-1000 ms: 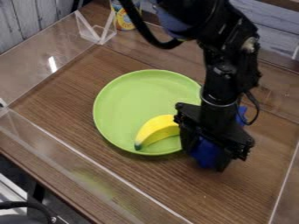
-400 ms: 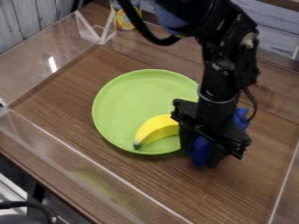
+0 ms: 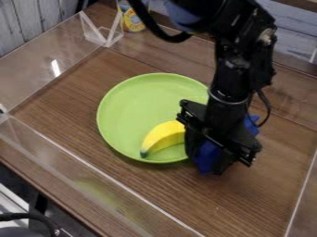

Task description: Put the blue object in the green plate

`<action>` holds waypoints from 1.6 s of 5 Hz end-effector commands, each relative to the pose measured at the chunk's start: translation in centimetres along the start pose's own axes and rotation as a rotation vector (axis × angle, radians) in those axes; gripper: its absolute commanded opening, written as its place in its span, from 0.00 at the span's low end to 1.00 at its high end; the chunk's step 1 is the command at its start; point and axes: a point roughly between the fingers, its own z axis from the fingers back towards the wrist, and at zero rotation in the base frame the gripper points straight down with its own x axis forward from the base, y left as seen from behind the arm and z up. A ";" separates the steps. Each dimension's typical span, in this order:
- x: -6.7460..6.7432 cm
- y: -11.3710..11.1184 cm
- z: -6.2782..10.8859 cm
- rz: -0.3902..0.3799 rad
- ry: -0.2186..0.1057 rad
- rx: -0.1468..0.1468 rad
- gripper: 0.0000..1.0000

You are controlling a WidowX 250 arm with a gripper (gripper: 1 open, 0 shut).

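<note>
The black gripper [image 3: 218, 151] points straight down at the right rim of the green plate [image 3: 139, 100]. Its jaws are closed around the blue object [image 3: 210, 161], a dark-blue block. One end of the block shows below the fingers, and another bit shows behind the wrist. The block sits just off the wooden table beside the plate's rim; whether it touches the table is hard to tell. A yellow banana [image 3: 162, 138] lies in the plate's lower right part, right next to the gripper.
Clear acrylic walls [image 3: 50, 139] fence the wooden table on the left, front and right. A clear plastic stand [image 3: 102, 32] and a yellow container [image 3: 130, 18] sit at the back. Bare wood lies left of and in front of the plate.
The jaws have closed in on the blue block. Gripper and block have shifted a little to the left, toward the plate, and slightly upward.
</note>
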 end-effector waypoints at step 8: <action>-2.5 9.3 10.1 0.248 -0.067 0.124 0.00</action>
